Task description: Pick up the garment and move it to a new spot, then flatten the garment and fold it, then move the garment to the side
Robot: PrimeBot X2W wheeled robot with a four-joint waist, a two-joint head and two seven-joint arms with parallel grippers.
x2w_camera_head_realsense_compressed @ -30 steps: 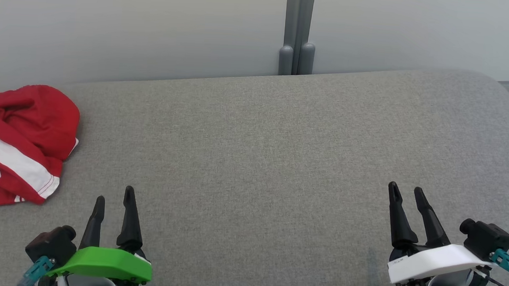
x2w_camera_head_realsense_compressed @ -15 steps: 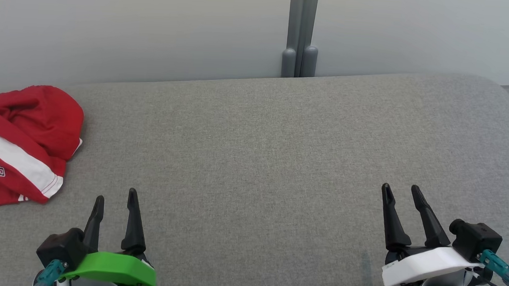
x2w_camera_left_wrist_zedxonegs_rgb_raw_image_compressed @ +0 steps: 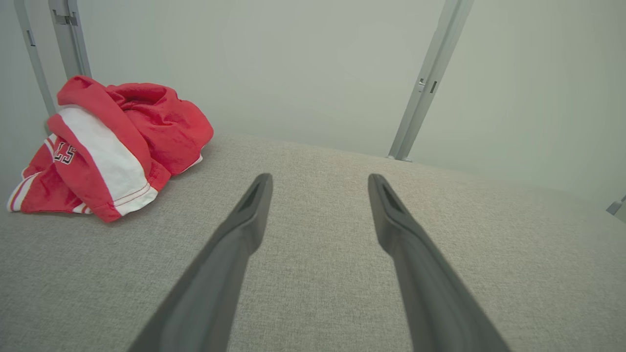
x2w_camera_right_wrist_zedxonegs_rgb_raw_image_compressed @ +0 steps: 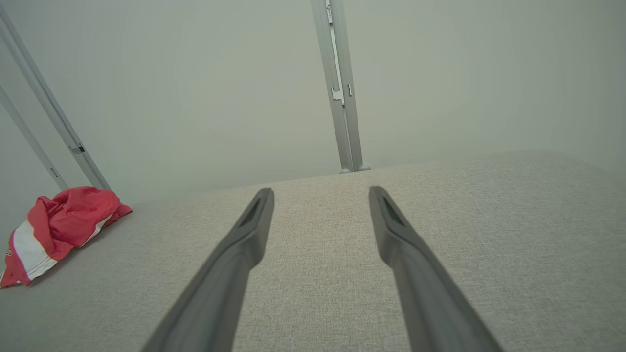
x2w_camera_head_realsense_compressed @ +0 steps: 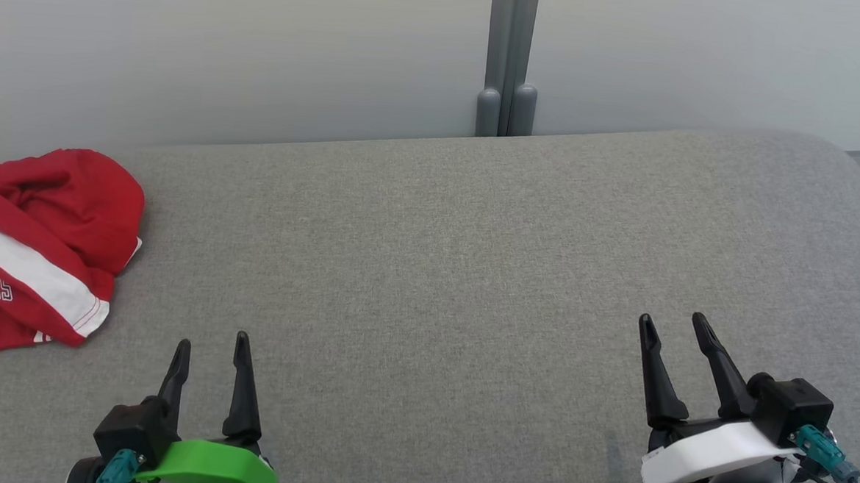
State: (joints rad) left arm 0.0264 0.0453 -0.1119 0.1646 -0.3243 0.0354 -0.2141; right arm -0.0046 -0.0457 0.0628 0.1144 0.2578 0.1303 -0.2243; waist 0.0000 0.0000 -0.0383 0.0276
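head view showed the left tool (x2w_camera_head_realsense_compressed: 213, 339) and the right tool (x2w_camera_head_realsense_compressed: 672, 317) with fingers spread wide, gripping nothing. the crumpled red-and-white garment (x2w_camera_head_realsense_compressed: 40, 236) lay at the grey cushion's (x2w_camera_head_realsense_compressed: 436, 256) left edge, apart from both tools.

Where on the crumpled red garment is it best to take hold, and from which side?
Probably the raised red fold at the right end of the red garment, taken from above and from the right by the open left claw, which is nearest. That fold stands up from the grey surface; the white-banded hem lies flat.
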